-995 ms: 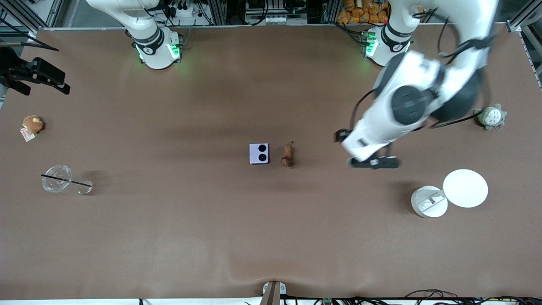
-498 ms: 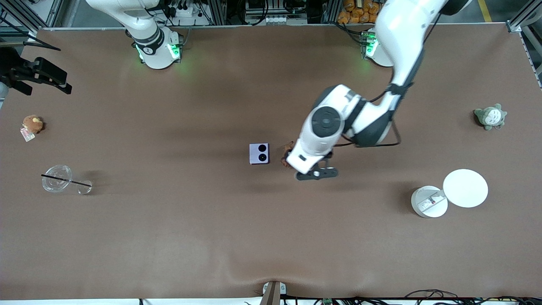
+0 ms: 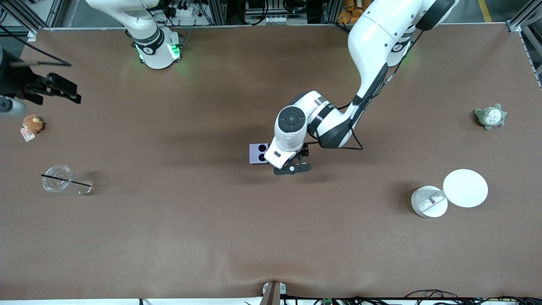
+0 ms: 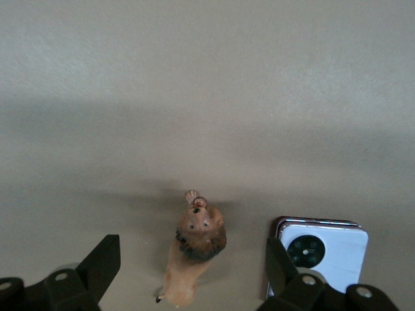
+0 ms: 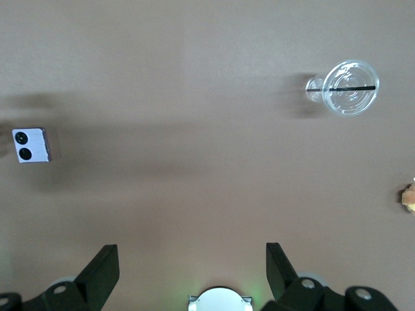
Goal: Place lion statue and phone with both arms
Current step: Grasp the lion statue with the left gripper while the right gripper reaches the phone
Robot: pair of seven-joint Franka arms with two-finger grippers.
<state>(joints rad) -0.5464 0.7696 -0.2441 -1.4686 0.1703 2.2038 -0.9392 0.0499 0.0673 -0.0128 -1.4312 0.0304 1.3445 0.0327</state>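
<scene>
Currently I see the lion [image 4: 192,255] on the table [image 3: 211,237] at mid-table, lying between the spread fingers [image 4: 97,264] of the left gripper [image 4: 188,275], which touch nothing. In the front view the left arm's wrist covers the lion entirely. The phone [image 3: 256,153] lies flat just beside the lion, toward the right arm's end of the table, its two black camera circles showing; part of it is hidden under the left arm in the front view. Lion and phone stand apart, with a narrow strip of table between them.

I note the right gripper [image 3: 59,89] is up in the air over the table edge at the right arm's end, above the brown plush [image 3: 32,123]. Its fingers [image 5: 100,269] are spread wide and hold nothing.

Further out at that end, a clear cup [image 3: 56,178] with a black straw lies nearer the front camera than the plush. At the left arm's end I see a grey-green plush [image 3: 490,116], and nearer the camera a white container [image 3: 428,202] touching a white disc [image 3: 465,188].
</scene>
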